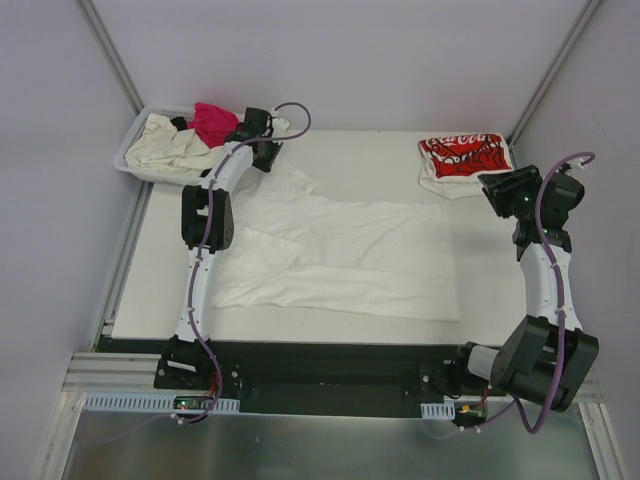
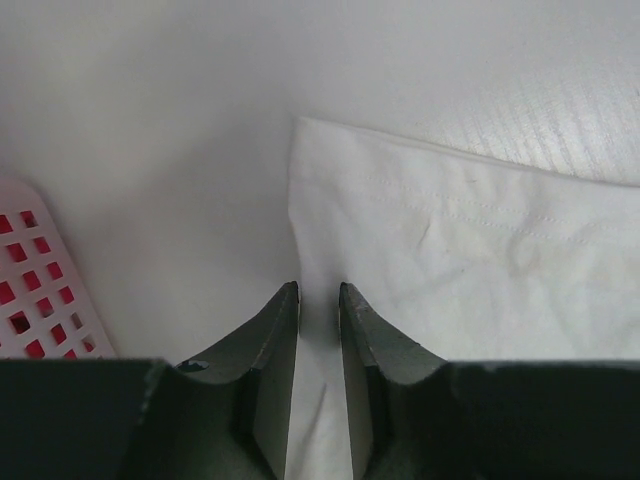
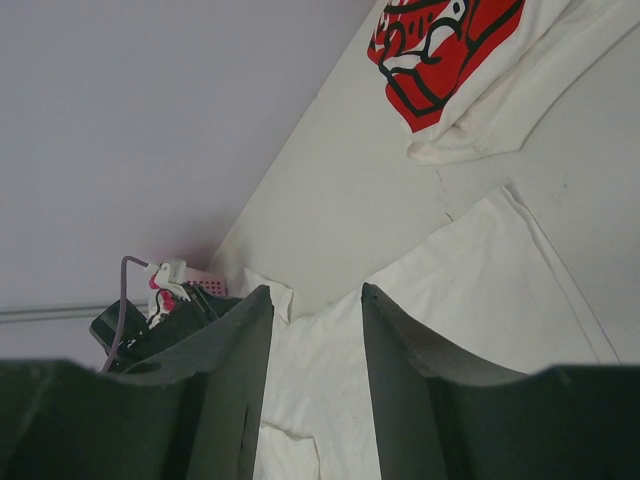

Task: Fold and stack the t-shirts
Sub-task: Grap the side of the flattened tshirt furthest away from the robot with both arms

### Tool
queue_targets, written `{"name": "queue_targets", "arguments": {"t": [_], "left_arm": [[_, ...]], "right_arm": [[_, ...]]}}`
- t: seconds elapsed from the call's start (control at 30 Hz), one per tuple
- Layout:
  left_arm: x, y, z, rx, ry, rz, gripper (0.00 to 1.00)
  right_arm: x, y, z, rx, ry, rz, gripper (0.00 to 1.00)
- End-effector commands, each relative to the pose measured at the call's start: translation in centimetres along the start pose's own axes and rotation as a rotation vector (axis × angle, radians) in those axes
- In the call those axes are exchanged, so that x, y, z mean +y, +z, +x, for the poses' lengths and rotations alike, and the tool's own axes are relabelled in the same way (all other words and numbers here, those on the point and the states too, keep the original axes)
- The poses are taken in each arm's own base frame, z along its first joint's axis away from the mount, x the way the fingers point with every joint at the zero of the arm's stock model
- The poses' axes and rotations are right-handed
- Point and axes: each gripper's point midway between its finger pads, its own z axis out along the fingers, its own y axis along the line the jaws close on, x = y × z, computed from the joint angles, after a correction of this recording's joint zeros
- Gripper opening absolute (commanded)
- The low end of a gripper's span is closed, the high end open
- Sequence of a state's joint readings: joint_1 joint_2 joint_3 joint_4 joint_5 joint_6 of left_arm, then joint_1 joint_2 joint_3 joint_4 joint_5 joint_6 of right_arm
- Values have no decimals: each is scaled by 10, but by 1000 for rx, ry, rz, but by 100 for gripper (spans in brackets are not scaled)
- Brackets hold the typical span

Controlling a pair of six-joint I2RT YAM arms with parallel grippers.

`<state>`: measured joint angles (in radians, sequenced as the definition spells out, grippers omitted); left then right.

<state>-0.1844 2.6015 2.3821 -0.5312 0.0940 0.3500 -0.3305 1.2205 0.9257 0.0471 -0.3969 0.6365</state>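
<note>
White t-shirt [image 1: 340, 262] spread flat; left gripper [image 2: 318, 293] straddles its far-left edge.

Big white tee [image 1: 340, 260]: plain, no print; spread flat on centre of tabletop [image 1: 380, 165], long axis L-R; mostly smooth w/ a few creases; layers overlap at L side; one sleeve sticks out toward far-L corner, hem w/ double stitch line.
Printed tee [image 1: 463, 158]: white w/ red + black graphic; folded into compact bundle, print up; far-R corner of tabletop, apart from big tee.
Cream tee [image 1: 168, 148]: crumpled, unfolded; in basket [image 1: 124, 160] at far-L corner.
Magenta tee [image 1: 213, 122]: bunched heap at basket's R end, touching cream one.
Black tee [image 1: 180, 123]: only a small bit shows, btwn cream & magenta.
</note>
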Motion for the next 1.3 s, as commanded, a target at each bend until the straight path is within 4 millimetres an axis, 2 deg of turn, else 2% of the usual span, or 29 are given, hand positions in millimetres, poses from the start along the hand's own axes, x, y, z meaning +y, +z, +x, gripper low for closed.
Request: {"name": "queue_targets", "arguments": {"t": [0.0, 0.2, 0.37, 0.6, 0.7, 0.77, 0.97, 1.27], "left_arm": [[-1, 0, -12, -25, 12, -20, 19], [-11, -3, -22, -53, -11, 0, 11], [-21, -10, -36, -85, -3, 2, 7], [-19, -21, -48, -115, -14, -15, 6], [-18, -25, -50, -122, -17, -25, 5], [-16, -26, -51, -124, -18, -36, 0], [-15, -34, -58, -143, -20, -36, 0], [-15, -53, -73, -183, -28, -52, 0]], "right_arm": [[17, -5, -19, -58, -17, -38, 43], [11, 3, -12, -32, -12, -26, 42], [-3, 19, -2, 16, -2, -3, 42], [-20, 42, 11, 88, 24, 28, 46], [-23, 47, 12, 94, 28, 36, 47], [-23, 49, 13, 97, 26, 35, 47], [-30, 58, 20, 116, 27, 55, 47], [-57, 93, 40, 192, 48, 126, 56]]}}
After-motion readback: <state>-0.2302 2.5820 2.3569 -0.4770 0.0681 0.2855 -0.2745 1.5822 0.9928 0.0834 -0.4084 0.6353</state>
